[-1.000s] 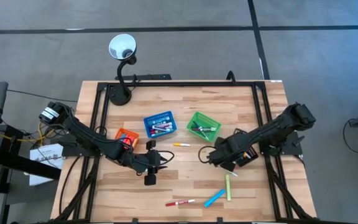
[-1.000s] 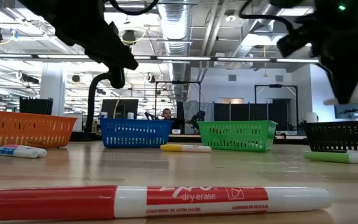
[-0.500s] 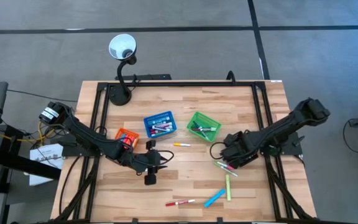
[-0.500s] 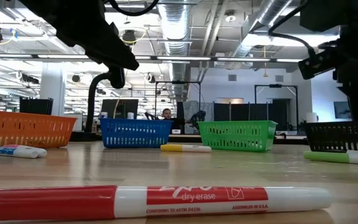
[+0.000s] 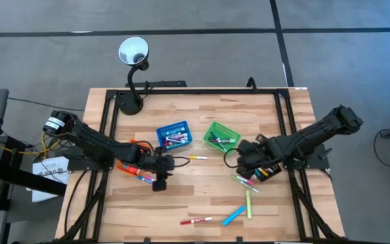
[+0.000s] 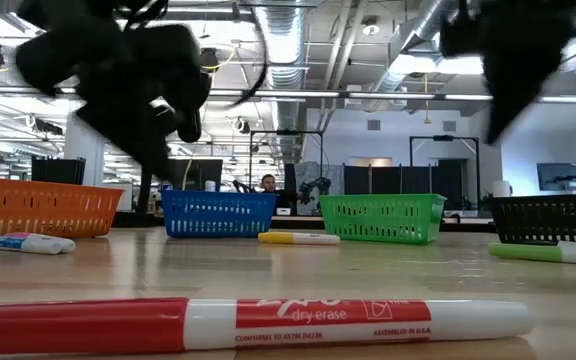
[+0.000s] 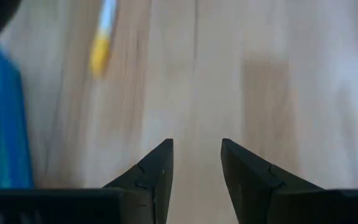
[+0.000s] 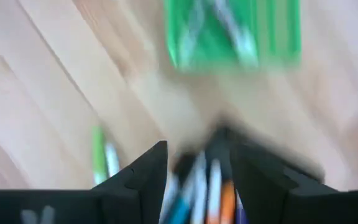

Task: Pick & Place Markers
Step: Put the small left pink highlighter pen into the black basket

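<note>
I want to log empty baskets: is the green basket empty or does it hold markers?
Not empty. In the high view the green basket holds a few markers.

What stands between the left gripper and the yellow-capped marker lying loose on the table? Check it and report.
Nothing visible does. In the left wrist view only bare wood lies between the open, empty left gripper and the yellow-capped marker. The blue basket sits off to one side, clear of that line.
</note>
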Action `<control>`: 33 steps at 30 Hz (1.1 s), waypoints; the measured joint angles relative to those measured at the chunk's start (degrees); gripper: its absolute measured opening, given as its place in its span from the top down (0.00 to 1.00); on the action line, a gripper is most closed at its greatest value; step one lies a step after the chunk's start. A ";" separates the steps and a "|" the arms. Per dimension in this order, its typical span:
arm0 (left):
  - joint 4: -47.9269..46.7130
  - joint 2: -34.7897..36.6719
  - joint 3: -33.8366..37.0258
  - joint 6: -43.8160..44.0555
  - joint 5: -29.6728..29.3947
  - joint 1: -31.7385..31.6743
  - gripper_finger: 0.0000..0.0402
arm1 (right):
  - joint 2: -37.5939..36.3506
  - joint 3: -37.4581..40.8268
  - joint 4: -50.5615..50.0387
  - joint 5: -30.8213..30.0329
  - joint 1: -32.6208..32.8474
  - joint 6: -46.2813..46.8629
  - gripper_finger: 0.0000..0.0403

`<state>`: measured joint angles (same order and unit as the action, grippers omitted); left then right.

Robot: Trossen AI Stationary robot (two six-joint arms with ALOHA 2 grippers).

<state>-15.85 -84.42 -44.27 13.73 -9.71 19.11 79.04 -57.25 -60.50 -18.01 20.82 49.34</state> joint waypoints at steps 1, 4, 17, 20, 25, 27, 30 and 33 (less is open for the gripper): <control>-3.23 0.00 0.00 0.09 0.70 0.26 0.67 | -0.34 -0.10 2.55 -2.95 0.26 -2.32 0.59; -11.79 0.00 0.00 1.57 3.54 1.81 0.67 | -0.49 0.23 13.00 -11.86 0.93 -10.39 0.60; -19.60 1.01 1.05 12.33 3.77 9.49 0.67 | 2.89 0.38 42.17 -11.81 -1.88 -39.44 0.65; -19.62 0.94 2.66 12.67 1.94 10.04 0.67 | 2.89 0.38 41.91 -10.28 -2.26 -38.39 0.66; -18.86 0.94 4.95 12.73 -0.86 10.03 0.67 | 2.89 0.38 41.80 -10.13 -2.21 -38.23 0.67; -18.34 0.94 5.48 12.73 -0.88 9.99 0.67 | 2.87 0.38 41.78 -10.03 -2.21 -38.25 0.67; -16.78 0.94 6.62 12.69 -0.97 9.98 0.67 | 2.89 0.38 41.73 -9.98 -2.21 -38.27 0.67; -11.85 0.90 8.39 12.50 -0.96 9.99 0.67 | 2.89 0.38 41.73 -9.50 -2.21 -38.25 0.67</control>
<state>-27.69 -83.53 -35.88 26.23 -10.67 29.10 81.93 -56.86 -18.76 -27.52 18.61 11.09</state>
